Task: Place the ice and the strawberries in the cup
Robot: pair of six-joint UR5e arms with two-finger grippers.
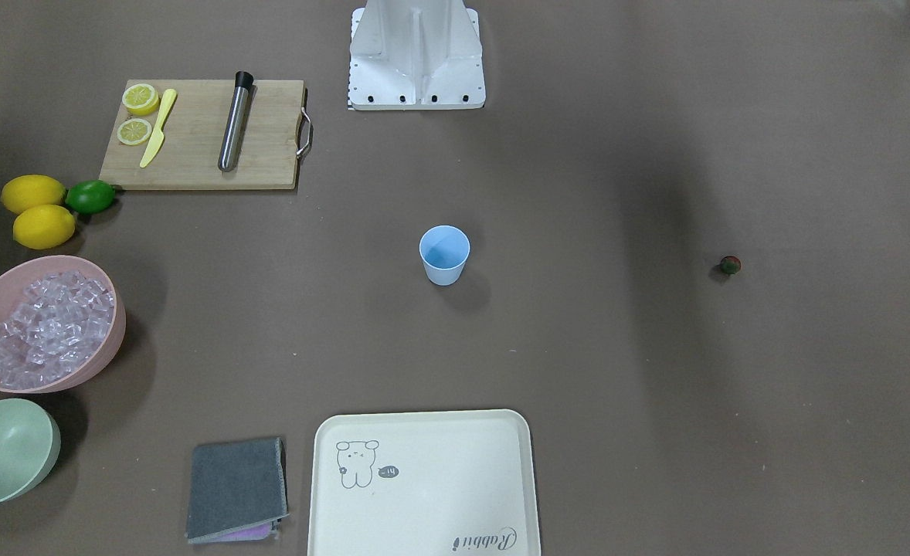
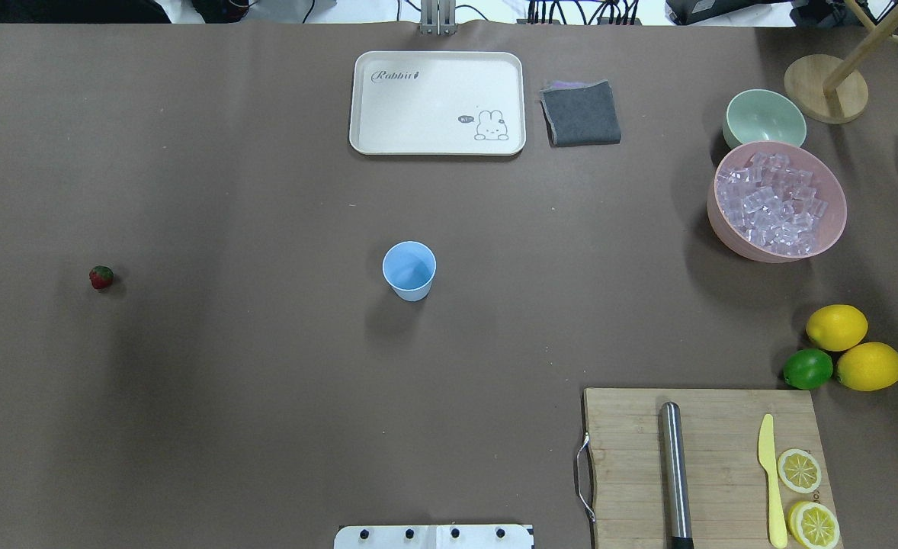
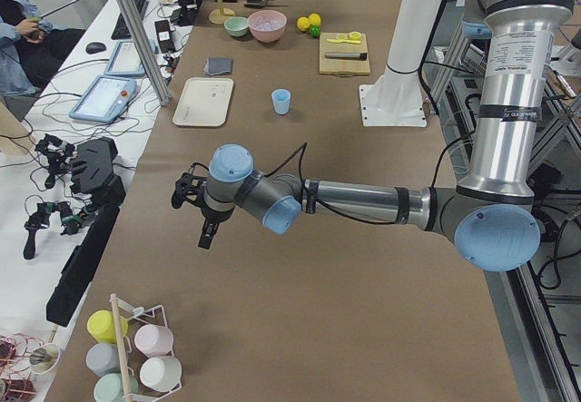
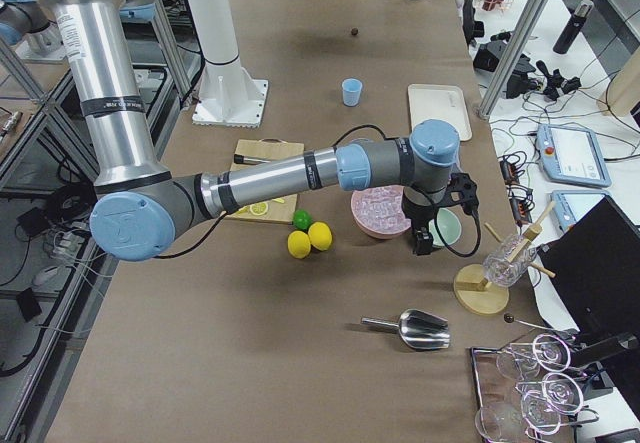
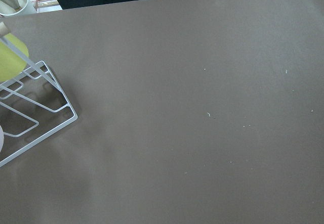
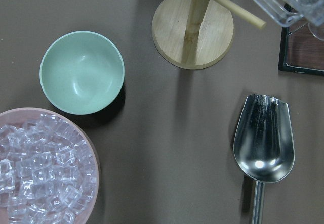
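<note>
one cup [image 2: 409, 269], one strawberry [image 2: 101, 277], two lemons [image 2: 836, 327]

Left arm [image 3: 354, 201], near and big, stretched low across table [image 3: 318, 311]. Left gripper [image 3: 207, 233] hanging fingers-down above brown top, jaws unreadable from here. Blue cup [image 3: 281, 102] upright mid-table, cream tray [image 3: 203, 102] near it. Mug rack [image 3: 136, 357] at near corner.

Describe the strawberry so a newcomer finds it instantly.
Start at the light blue cup standing mid-table. The strawberry lies alone on bare brown table far toward the robot's left end. It is a tiny red berry with a green top, nowhere near the lemons and lime at the opposite end.
</note>
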